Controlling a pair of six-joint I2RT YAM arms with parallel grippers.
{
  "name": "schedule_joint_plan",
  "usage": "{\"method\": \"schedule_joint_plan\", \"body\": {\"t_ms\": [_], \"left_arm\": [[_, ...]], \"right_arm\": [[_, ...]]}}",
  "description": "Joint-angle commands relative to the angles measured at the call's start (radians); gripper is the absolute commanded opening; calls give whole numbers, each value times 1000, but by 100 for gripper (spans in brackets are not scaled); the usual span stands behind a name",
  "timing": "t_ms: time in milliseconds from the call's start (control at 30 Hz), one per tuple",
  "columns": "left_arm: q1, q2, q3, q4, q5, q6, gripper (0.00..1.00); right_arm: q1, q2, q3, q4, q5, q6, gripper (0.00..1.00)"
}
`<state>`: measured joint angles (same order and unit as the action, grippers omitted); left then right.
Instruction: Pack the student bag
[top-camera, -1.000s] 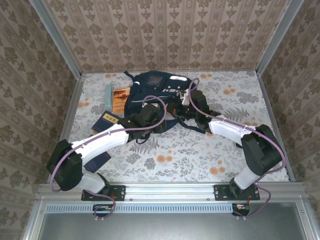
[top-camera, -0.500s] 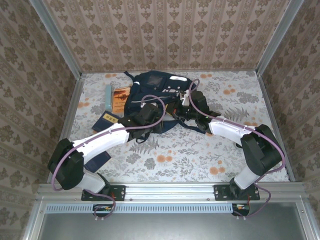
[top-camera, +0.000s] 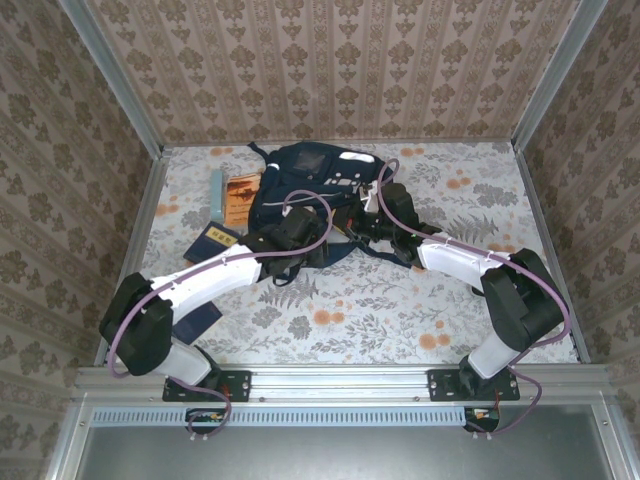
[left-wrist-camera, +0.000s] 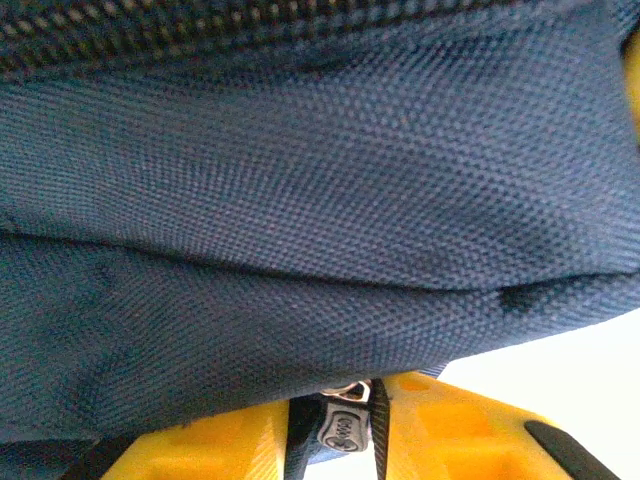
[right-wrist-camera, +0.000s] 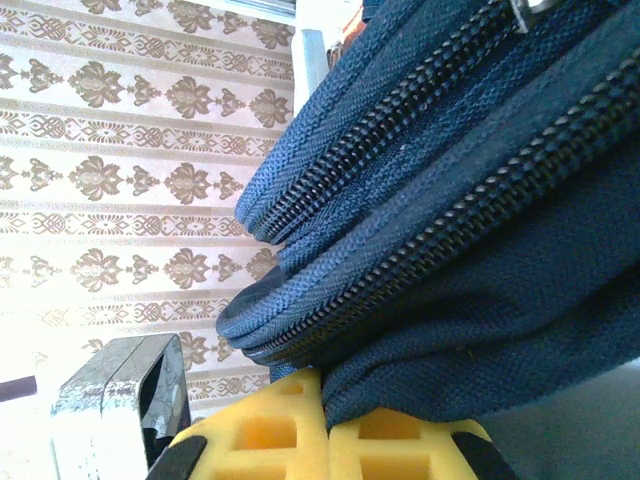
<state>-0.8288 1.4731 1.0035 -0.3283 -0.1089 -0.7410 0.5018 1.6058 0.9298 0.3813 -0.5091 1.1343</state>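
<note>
The student bag (top-camera: 312, 180), navy with white stripes, lies at the back middle of the table. My left gripper (top-camera: 297, 226) is at its near left edge. In the left wrist view the yellow fingers (left-wrist-camera: 470, 430) stand close together, and the left gripper (left-wrist-camera: 337, 425) is shut on a small dark zipper pull (left-wrist-camera: 345, 433) under the bag's fabric (left-wrist-camera: 300, 200). My right gripper (top-camera: 368, 226) is at the bag's near right edge. There the right gripper (right-wrist-camera: 326, 428) is shut, and a fold of the bag (right-wrist-camera: 480, 330) below two zipper lines dips into the seam between its fingers (right-wrist-camera: 270, 440).
Left of the bag lie an orange book (top-camera: 241, 197), a pale blue strip (top-camera: 216, 188) and a dark case with a yellow label (top-camera: 212, 240). Another dark flat thing (top-camera: 203, 318) lies under the left arm. Patterned walls close in the table on three sides.
The left arm has shifted a little at the bag's near edge. The right arm and the bag have hardly moved.
</note>
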Motion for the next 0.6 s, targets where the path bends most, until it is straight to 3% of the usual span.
{"method": "schedule_joint_plan", "body": {"t_ms": [0, 233, 567], "left_arm": [[20, 13, 20, -23, -15, 2, 24], [29, -35, 16, -31, -7, 9, 1], [86, -122, 9, -159, 16, 36, 0]], "right_arm": [[3, -38, 10, 147, -86, 24, 3], [-2, -44, 6, 66, -44, -30, 3], [-31, -88, -2, -133, 77, -155, 3]]}}
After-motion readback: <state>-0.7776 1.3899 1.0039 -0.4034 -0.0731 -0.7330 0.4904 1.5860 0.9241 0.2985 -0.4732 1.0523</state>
